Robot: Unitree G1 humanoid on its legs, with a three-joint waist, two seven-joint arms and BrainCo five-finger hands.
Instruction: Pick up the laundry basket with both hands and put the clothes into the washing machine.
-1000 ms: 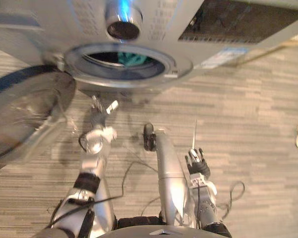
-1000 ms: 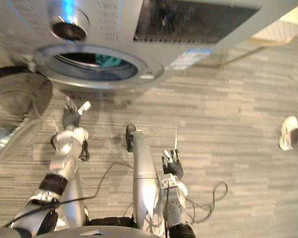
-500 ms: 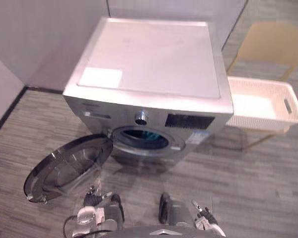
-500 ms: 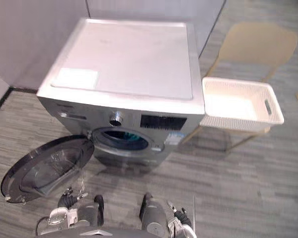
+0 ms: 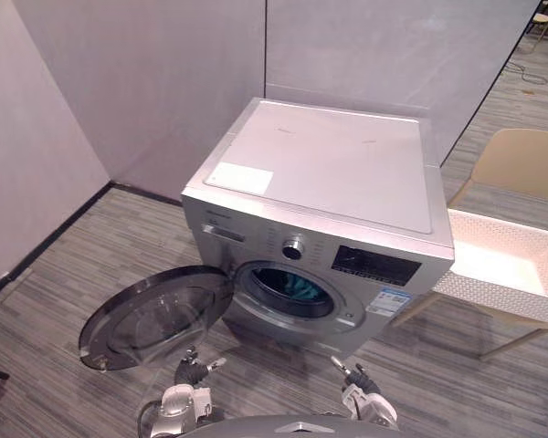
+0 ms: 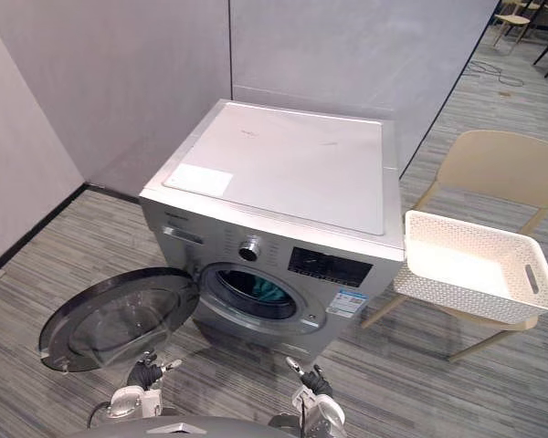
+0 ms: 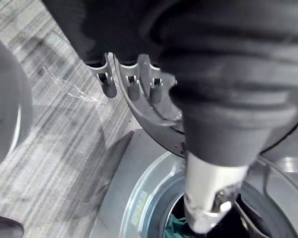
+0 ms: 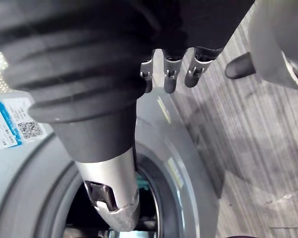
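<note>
The white laundry basket rests on a beige chair to the right of the silver washing machine, and I see no clothes in it. The machine's round door is swung wide to the left. Teal cloth lies inside the drum. My left hand and right hand hang low in front of the machine, both open and holding nothing. In the wrist views the left hand's fingers and the right hand's fingers are relaxed, with the drum opening beyond them.
Grey partition walls enclose the machine at the back and left. Wood-look floor spreads before the machine and under the chair. More chairs stand far off at the upper right.
The camera has tilted up from the floor and arms to take in the whole machine, chair and basket. Both hands remain low before the machine, holding nothing.
</note>
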